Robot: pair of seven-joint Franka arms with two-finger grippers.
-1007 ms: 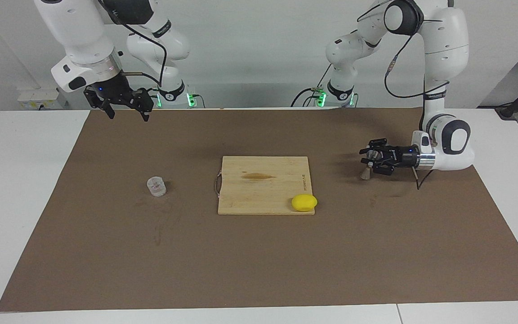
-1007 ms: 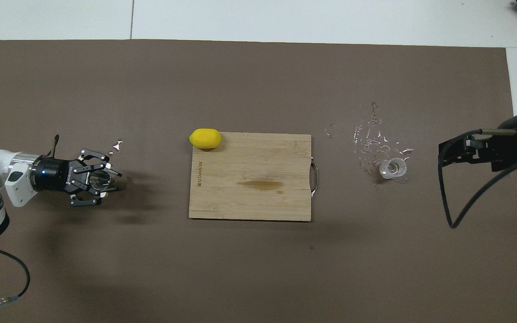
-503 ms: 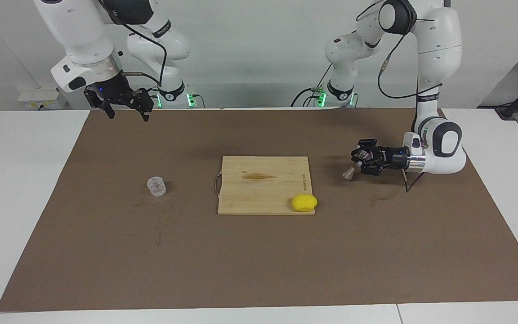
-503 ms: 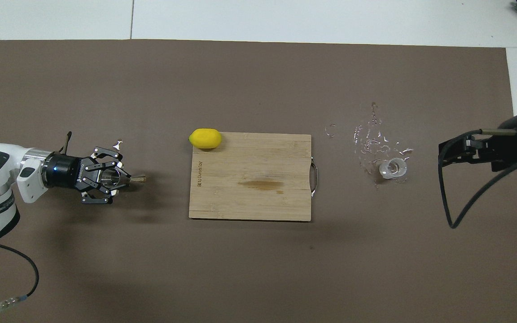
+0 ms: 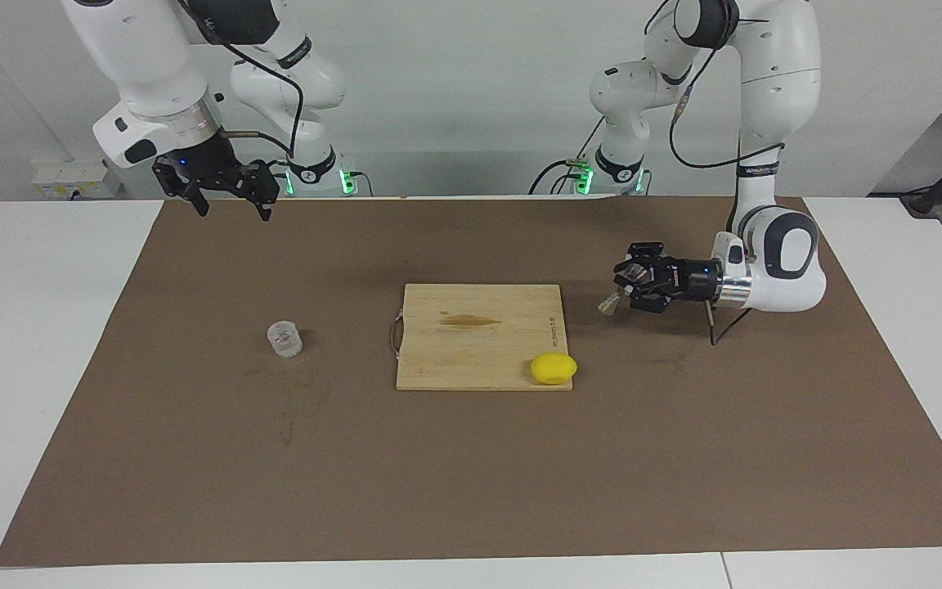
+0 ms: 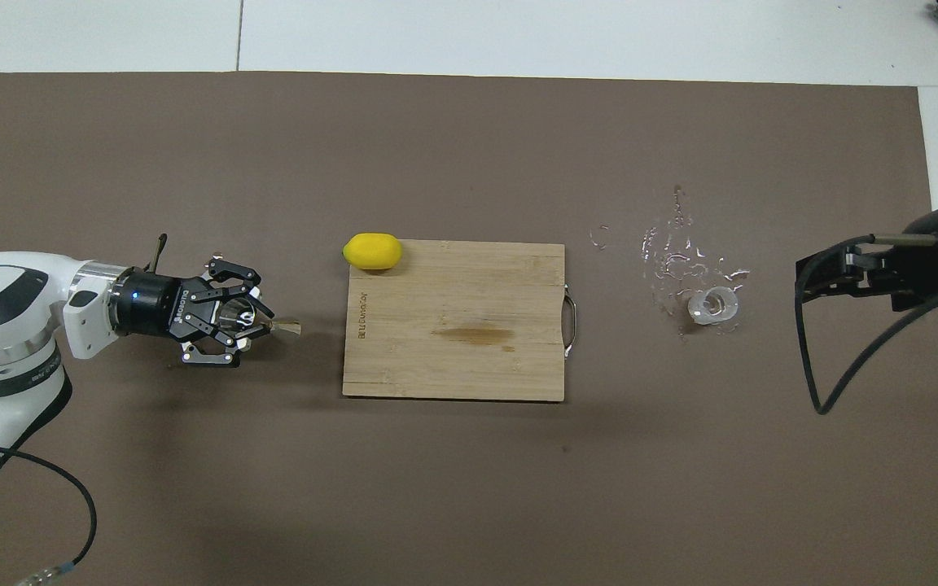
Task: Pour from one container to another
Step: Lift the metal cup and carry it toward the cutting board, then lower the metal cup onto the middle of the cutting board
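Item: jigger (image 5: 608, 304), silvery, held tilted in the left gripper (image 5: 633, 288), which is closed tight on it and carries it in the air over the mat just off the board's (image 5: 479, 335) left-arm end; one cone pokes out toward the board.

Item: cup (image 5: 284, 339), clear glass, upright on the mat, well apart from the board toward the right arm's end. Wet splashes (image 6: 672, 252) lie on the mat around it.

Item: right gripper (image 5: 226, 192), fingers spread wide, holding nothing, waiting in the air well apart from the board, over the mat's edge at the right arm's end.

Item: lemon (image 5: 553, 368), on the board's corner nearest the jigger.

Risks: the grip looks off-centre on a smooth, tapered metal body, so the jigger may slip or swing during carrying. Already tilted, it could spill any contents early. The small cup mouth leaves little margin, and the wet mat suggests the cup could slide if nudged.
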